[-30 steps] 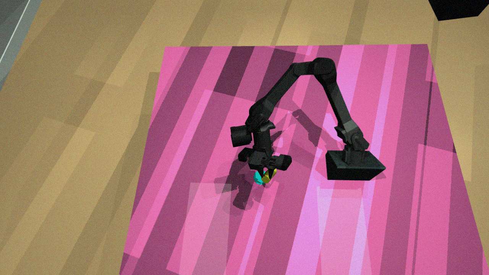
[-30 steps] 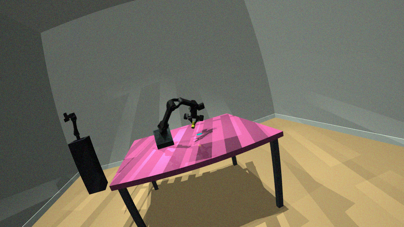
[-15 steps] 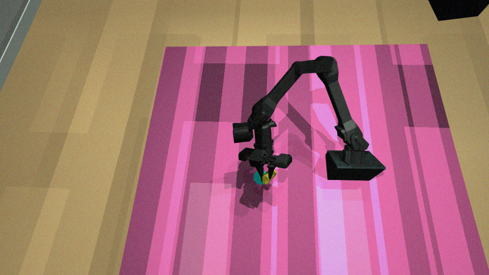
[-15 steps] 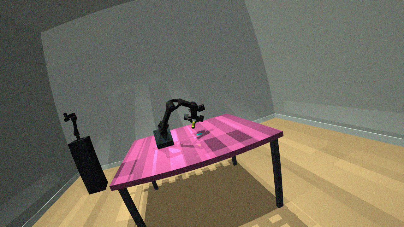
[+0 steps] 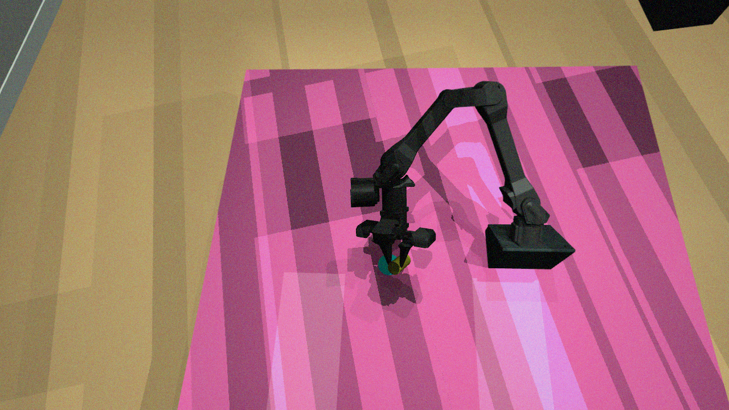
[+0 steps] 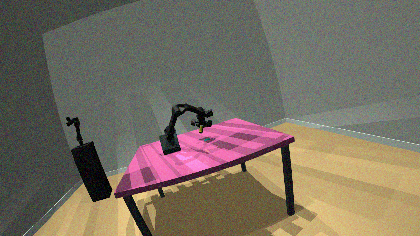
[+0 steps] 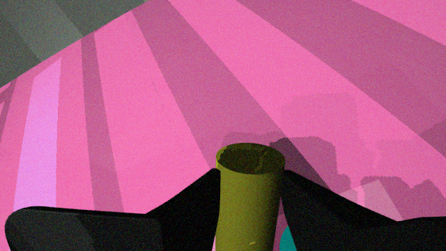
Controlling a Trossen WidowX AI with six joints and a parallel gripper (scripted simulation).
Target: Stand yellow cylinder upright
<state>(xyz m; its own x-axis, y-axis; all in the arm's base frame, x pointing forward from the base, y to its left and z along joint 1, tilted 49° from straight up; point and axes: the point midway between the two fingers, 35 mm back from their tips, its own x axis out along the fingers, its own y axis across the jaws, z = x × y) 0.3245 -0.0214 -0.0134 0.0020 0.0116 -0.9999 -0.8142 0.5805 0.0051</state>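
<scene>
I have the yellow cylinder [image 7: 248, 202] pinched between the two dark fingers of the gripper [image 5: 396, 254], held in the air above the pink table [image 6: 264, 137] and not resting on it. On the wrist camera it rises between the fingers with its round end face toward the lens; that face looks darker than the smooth olive-yellow side, and the lower part of the tube runs out of the picture. From the side camera it hangs close to upright under the claw [image 6: 200, 128], clear of the surface, though it is too small there for me to judge its exact tilt.

The cyan circle [image 5: 384, 266] lies flat on the table right under the claw. From above, only a crescent of it shows, the rest covered by the cylinder [image 5: 398, 264] and the fingertips. On the wrist camera I get just a sliver of cyan [image 7: 288, 241] at the bottom edge, beside the right finger.

The arm [image 5: 502, 147] is matte black and angular, arching from a wedge-shaped base [image 5: 553, 261] on the table. The tabletop carries broad pink and plum stripes and blocky shadows. Beyond it, a wood-toned floor [image 5: 127, 204], grey walls [image 6: 205, 44] and a black pedestal [image 6: 91, 173] topped by a small dark stand I cannot make out.
</scene>
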